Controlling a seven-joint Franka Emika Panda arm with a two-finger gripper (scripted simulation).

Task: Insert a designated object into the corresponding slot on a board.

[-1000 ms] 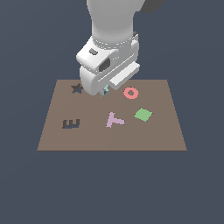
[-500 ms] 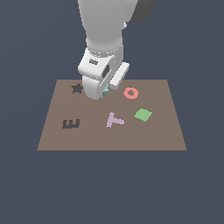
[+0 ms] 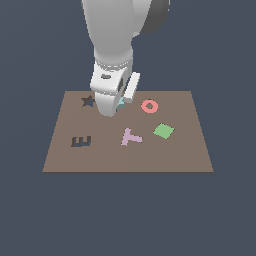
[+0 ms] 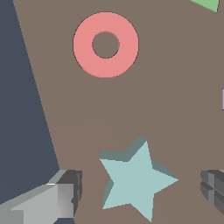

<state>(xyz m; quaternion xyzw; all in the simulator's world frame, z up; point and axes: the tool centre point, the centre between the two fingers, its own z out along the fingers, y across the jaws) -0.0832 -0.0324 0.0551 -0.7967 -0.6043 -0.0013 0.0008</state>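
In the exterior view, going from the left of the frame, the brown board (image 3: pixel 185 150) fills the middle, and its leftmost marks are two dark recesses: the E-shaped recess (image 3: pixel 81 141) at lower left and the star slot (image 3: pixel 88 101) above it near the board's far edge, open and unfilled. Just right of the star slot the white arm comes down from the top of the frame, its gripper (image 3: pixel 116 106) low over the board. A sliver of the teal star (image 3: pixel 121 104) shows at the gripper's right edge, lying on the board between the star slot and the pink ring (image 3: pixel 149 106). Below the gripper sits a lilac T piece (image 3: pixel 130 136); further right lies the green square (image 3: pixel 163 131), below and right of the ring.

In the wrist view the left finger (image 4: pixel 65 194) sits at the lower left of the frame, then the teal star (image 4: pixel 133 177) lies flat on the brown surface at lower centre, and the dark ribbed pad of the other finger (image 4: pixel 213 188) shows at the right edge. Both fingers stand clear of the star with bare board on each side, so the jaws are spread wide around the piece and grip nothing. The pink ring (image 4: pixel 106 44) lies at upper centre, and a corner of the green square (image 4: pixel 206 4) peeks in at the top right
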